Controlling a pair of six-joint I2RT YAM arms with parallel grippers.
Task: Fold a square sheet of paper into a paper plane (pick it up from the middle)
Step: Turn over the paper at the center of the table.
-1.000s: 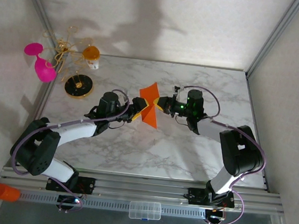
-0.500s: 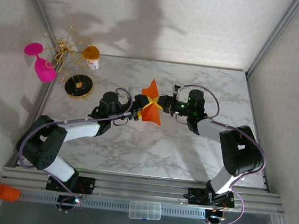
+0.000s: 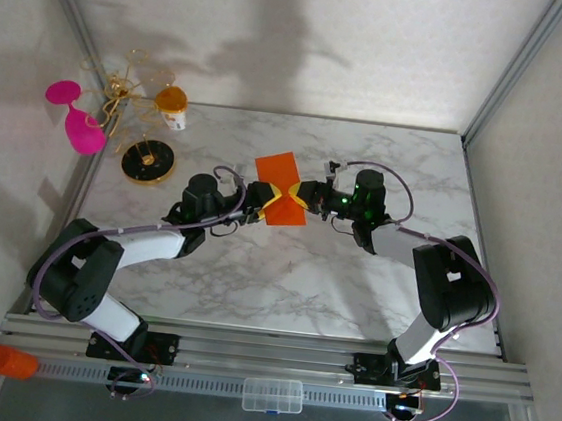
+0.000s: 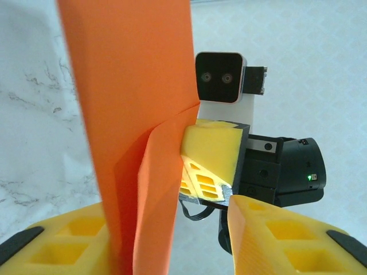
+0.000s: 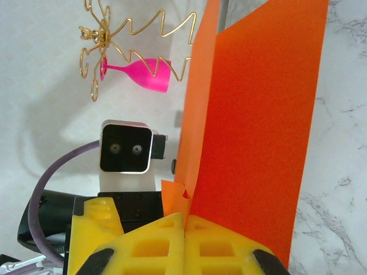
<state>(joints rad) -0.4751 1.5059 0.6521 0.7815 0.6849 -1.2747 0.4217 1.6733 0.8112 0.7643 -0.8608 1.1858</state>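
The paper (image 3: 281,175), creased and partly folded, is held up over the middle of the worktop (image 3: 284,281), somewhat nearer its far edge, between the two pincers. The right pincer (image 5: 184,220) is closed on it, its yellow fingers (image 5: 218,246) pressed together with the sheet's lower edge pinched between them. In the left wrist view the paper (image 4: 135,97) stands upright between the fingers of the left pincer (image 4: 172,229), whose jaws are apart: the sheet lies against one finger (image 4: 57,243) and the other (image 4: 275,235) is clear of it.

Past the far left corner are a pink goblet (image 3: 81,127), a gold wire stand (image 3: 123,88) and an orange-and-white cup (image 3: 171,105). A black disc (image 3: 148,161) lies on the worktop near that corner.
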